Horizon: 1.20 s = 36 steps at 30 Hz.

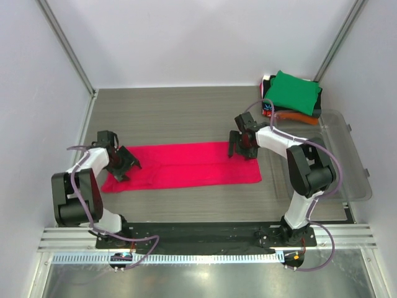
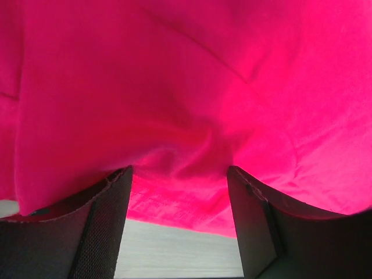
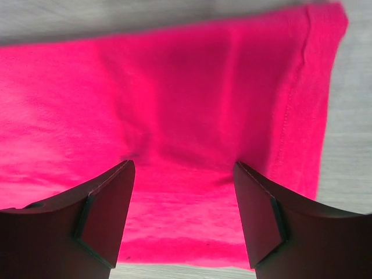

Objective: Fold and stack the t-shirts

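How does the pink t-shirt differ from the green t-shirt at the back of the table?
The pink t-shirt lies as a long, flat strip; the green t-shirt is folded into a compact block. The pink t-shirt rests directly on the table in the middle; the green t-shirt tops a pile, over an orange shirt, in the far right corner. Both look plain-coloured.

Pink shirt filling the frame, creased and bunched between the gripper's two dark fingers, jaws standing apart, grey table strip below the shirt's edge
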{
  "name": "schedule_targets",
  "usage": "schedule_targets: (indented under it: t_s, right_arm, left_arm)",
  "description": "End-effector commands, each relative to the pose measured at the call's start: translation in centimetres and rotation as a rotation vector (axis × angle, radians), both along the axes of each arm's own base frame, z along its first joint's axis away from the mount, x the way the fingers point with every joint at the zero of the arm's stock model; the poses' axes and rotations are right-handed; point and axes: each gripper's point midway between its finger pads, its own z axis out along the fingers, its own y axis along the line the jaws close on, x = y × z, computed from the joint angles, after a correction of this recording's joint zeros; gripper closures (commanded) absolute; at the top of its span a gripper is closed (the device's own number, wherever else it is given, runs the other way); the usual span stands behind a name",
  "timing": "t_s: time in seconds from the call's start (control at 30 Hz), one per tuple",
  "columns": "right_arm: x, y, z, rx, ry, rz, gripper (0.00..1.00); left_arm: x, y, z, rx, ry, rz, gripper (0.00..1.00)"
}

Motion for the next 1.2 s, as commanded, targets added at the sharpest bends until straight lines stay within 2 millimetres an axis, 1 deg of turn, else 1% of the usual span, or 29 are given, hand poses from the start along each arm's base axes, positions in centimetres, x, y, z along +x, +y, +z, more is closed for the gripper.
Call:
schedule_targets:
  t_s: [0.0,0.07,0.17,0.2,0.23,0.27,0.3,0.33,0.37,0.4,0.43,0.47,0.5,0.53,0.57,0.6,0.63,0.67,0.73,0.77,0.8,0.83,0.87,0.93,1.0,1.03,1.1,1.13,1.17]
  right_arm:
    - [-1.2,-1.1,-0.7,-0.048,0.01,-0.026,0.26]
    - [-3.0,-1.4,-1.5,-0.059,0.04,-0.038,0.26]
    - [-6.7,-0.4,-2.6,-0.041,0.104,-0.025,0.26]
    - [-7.8,0.3,-2.7,-0.019,0.12,-0.045,0.26]
    - [-10.5,1.3,-3.7,-0.01,0.168,-0.004,0.26]
    - [-12.1,2.3,-3.9,0.022,0.196,0.006,0.26]
    - [-13.0,3.5,-3.5,0.061,0.185,0.017,0.25]
    - [-16.5,5.8,-4.0,0.095,0.238,0.052,0.25]
    - [-17.7,7.7,-3.7,0.141,0.232,0.084,0.25]
    - [-19.4,9.5,-3.3,0.173,0.243,0.131,0.25]
    - [-22.5,12.9,-2.1,0.228,0.272,0.212,0.25]
    - [-24.0,14.8,-1.1,0.254,0.269,0.271,0.25]
    - [-25.1,16.2,-0.2,0.272,0.27,0.318,0.24]
    - [-25.5,18.8,2.1,0.323,0.243,0.372,0.23]
    - [-27.1,20.0,3.2,0.33,0.236,0.432,0.23]
    - [-27.5,20.1,3.9,0.312,0.24,0.441,0.23]
    - [-27.2,21.6,6.3,0.35,0.203,0.463,0.23]
    - [-27.0,21.8,7.1,0.347,0.174,0.475,0.23]
    - [-26.2,22.4,9.7,0.37,0.121,0.477,0.22]
    - [-25.8,22.5,10.3,0.37,0.094,0.49,0.21]
    - [-25.1,22.4,10.7,0.356,0.063,0.48,0.21]
    - [-24.5,22.6,11.4,0.362,0.04,0.479,0.21]
    - [-24.1,22.4,11.4,0.353,0.034,0.475,0.2]
    - [-22.4,21.6,11.0,0.33,0.022,0.45,0.2]
    - [-21.3,20.8,10.6,0.31,0.008,0.427,0.2]
    - [-20.0,20.1,10.4,0.295,-0.009,0.403,0.21]
    - [-18.0,19.0,10.0,0.26,-0.052,0.355,0.2]
    - [-16.5,18.3,9.9,0.247,-0.066,0.327,0.21]
    - [-15.7,18.1,9.9,0.245,-0.08,0.317,0.21]
  left_arm:
    - [4.1,0.4,-0.1,0.013,-0.071,0.03,0.33]
    - [5.0,0.4,-1.0,0.026,-0.048,0.032,0.33]
    - [7.0,-0.1,-2.5,0.034,-0.004,0.019,0.33]
    - [8.8,-0.1,-1.8,0.043,-0.033,0.02,0.33]
    - [9.3,-0.3,-3.3,0.048,0.006,0.016,0.33]
    - [10.0,-1.1,-3.5,0.057,0.02,0.002,0.33]
    - [13.0,-1.5,-2.5,0.066,-0.024,-0.006,0.33]
    - [13.8,-2.0,-3.9,0.065,0.018,-0.015,0.33]
    - [17.3,-4.2,-1.8,0.065,-0.037,-0.06,0.33]
    - [18.9,-5.4,-1.2,0.063,-0.046,-0.084,0.33]
    - [20.6,-6.8,-0.3,0.057,-0.069,-0.123,0.31]
    - [21.2,-10.0,-2.2,0.045,-0.039,-0.212,0.3]
    - [26.1,-12.7,2.4,0.025,-0.208,-0.323,0.22]
    - [27.4,-15.5,3.4,-0.031,-0.254,-0.412,0.17]
    - [29.2,-18.2,6.3,-0.017,-0.313,-0.486,0.14]
    - [29.5,-19.1,7.2,0.005,-0.332,-0.519,0.1]
    - [29.5,-19.9,8.6,0.013,-0.365,-0.569,0.08]
    - [29.6,-21.0,11.6,0.002,-0.437,-0.592,0.02]
    - [30.0,-21.7,14.8,-0.011,-0.55,-0.599,0.0]
    - [28.4,-21.6,13.2,-0.023,-0.507,-0.612,0.0]
    - [27.7,-21.1,17.9,-0.012,-0.606,-0.609,0.0]
    - [27.3,-21.0,19.6,0.006,-0.663,-0.622,0.0]
    - [26.4,-20.1,19.3,0.034,-0.645,-0.621,0.0]
    - [24.4,-18.8,22.2,0.074,-0.654,-0.614,0.0]
    - [23.1,-17.1,22.8,0.135,-0.625,-0.604,0.0]
    - [21.7,-16.0,23.5,0.161,-0.595,-0.59,0.0]
    - [20.0,-13.7,22.4,0.199,-0.52,-0.56,0.0]
    - [18.4,-13.0,23.7,0.201,-0.532,-0.546,0.0]
    - [16.9,-11.7,21.3,0.198,-0.457,-0.532,0.0]
